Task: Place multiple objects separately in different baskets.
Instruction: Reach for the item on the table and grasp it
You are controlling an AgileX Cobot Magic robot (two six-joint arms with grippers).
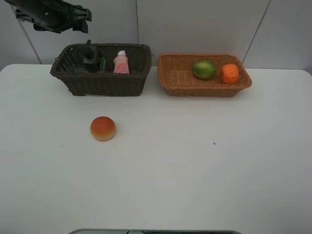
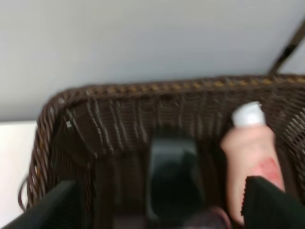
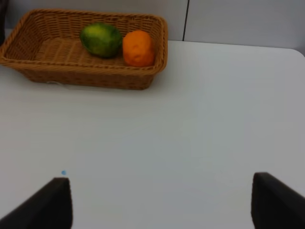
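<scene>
White tabletop [image 1: 195, 170] stretched in front of a pale panelled wall, with two wicker baskets side by side along its far edge. On the left sat the dark basket [image 1: 105, 84], deeper, holding a black pump bottle [image 1: 93, 59] and a pink bottle [image 1: 121, 63] with a white cap, both upright. Just right of it sat the tan basket [image 1: 204, 87], shallower, holding a green fruit [image 1: 204, 69] and an orange [image 1: 230, 73], close together.

One thing lay outside: a peach [image 1: 103, 128], red-orange on top and paler below, alone on the bare tabletop, nearer than the dark basket and well apart from both baskets. It was round, with no long axis to line up on.

The left gripper [image 1: 83, 15] hung high over the dark basket's far left corner. In its wrist view, blurred, its dark fingers [image 2: 267, 205] stood wide apart with nothing between them, looking down into that basket. The right arm was out of the high view; its wrist view showed its fingers [image 3: 279, 205] spread wide and empty over bare tabletop, facing the tan basket.

By my reckoning the peach lay on the left arm's side, toward the near edge from its fingers, though fruit belonged in the tan basket on the right.
</scene>
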